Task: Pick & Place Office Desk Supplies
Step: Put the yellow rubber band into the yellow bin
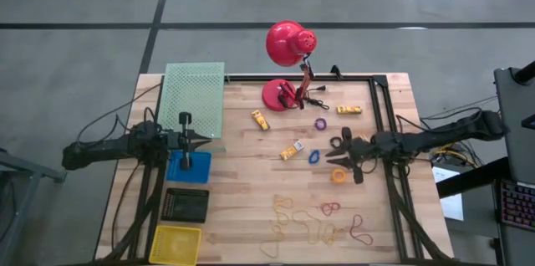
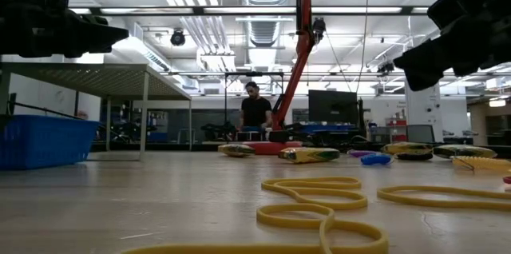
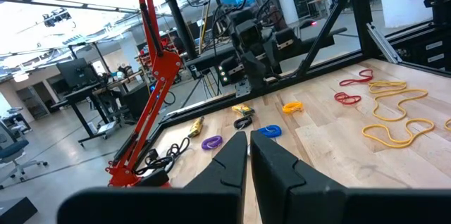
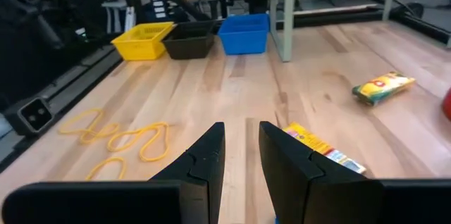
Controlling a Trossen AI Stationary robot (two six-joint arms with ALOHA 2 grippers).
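Office supplies lie loose on the wooden surface, all on the right hand's side: yellow rectangular packs, long axes at mixed angles, purple ring, blue ring, orange ring just beside the hand, tan & red rubber bands nearer the front edge. Red desk lamp stands behind them. Right hand: fingers slightly apart, empty. Left hand: fingers together, over a blue bin; black bin & yellow bin beyond; contents can't tell.
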